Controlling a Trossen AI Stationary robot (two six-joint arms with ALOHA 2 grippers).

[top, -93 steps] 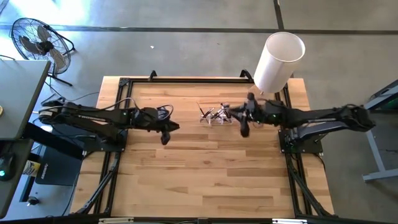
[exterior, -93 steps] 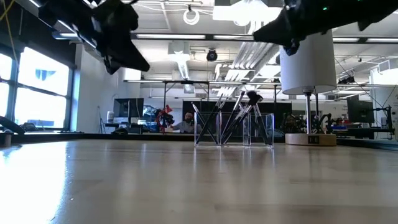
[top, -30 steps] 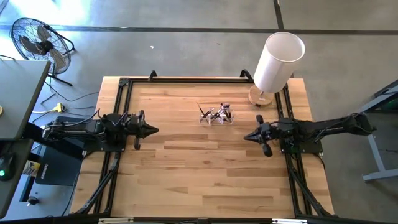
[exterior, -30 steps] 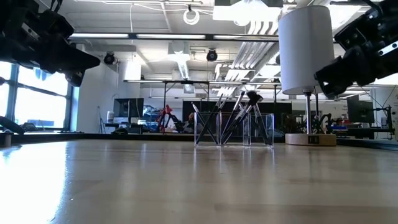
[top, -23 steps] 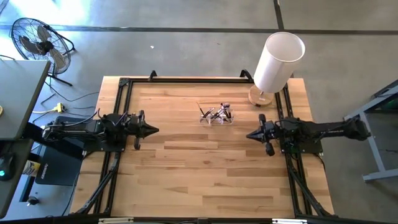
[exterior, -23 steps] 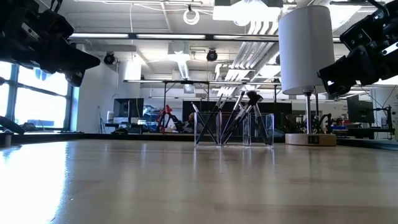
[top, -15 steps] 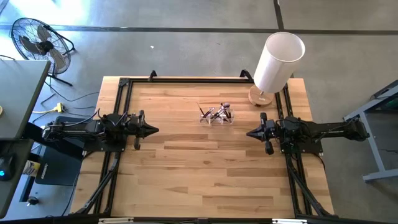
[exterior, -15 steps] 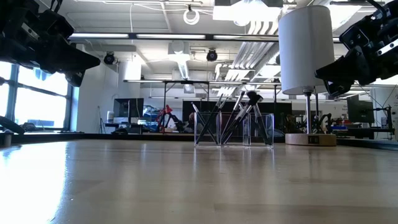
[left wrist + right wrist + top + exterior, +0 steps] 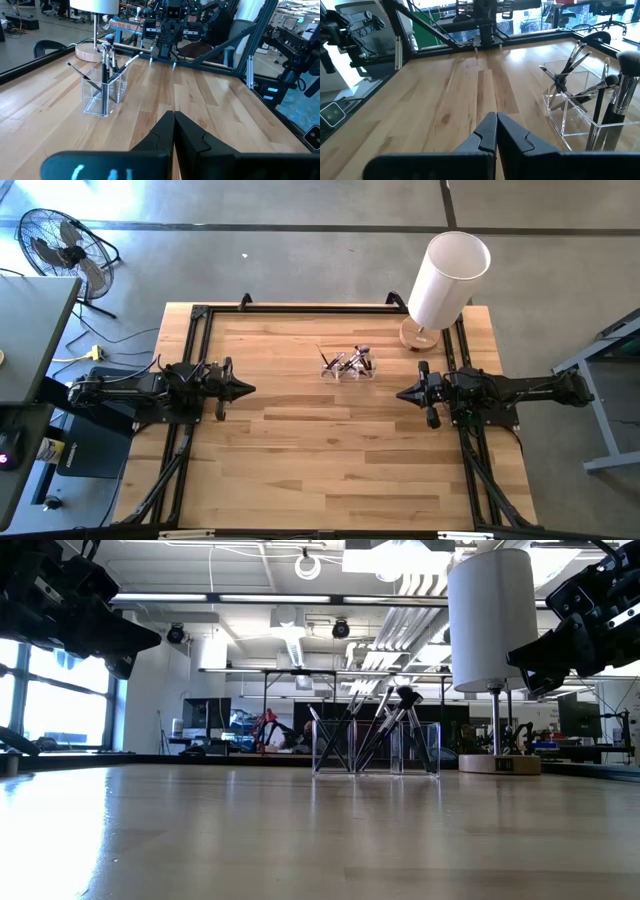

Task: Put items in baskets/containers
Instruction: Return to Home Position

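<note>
One clear organizer (image 9: pixel 421 752); several brushes (image 9: pixel 407 697), exact count unclear; one white cylinder (image 9: pixel 449 280); one fan (image 9: pixel 60 246).

No text can be read for certain. A small label (image 9: pixel 503 764) on the lamp's round base, right of centre in the low view, is too small. Pale marks on the dark housing (image 9: pixel 100 167), lower left of the left wrist view, are blurred.

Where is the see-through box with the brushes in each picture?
High view: the clear organizer sits between the arms, in the table's upper half.
Low view: it stands mid-picture, brushes up.
Left wrist view: it is ahead, off-centre.
Right wrist view: it is close by, off-centre.
Landmark: the white cylinder, near it in all but the right wrist view.
</note>
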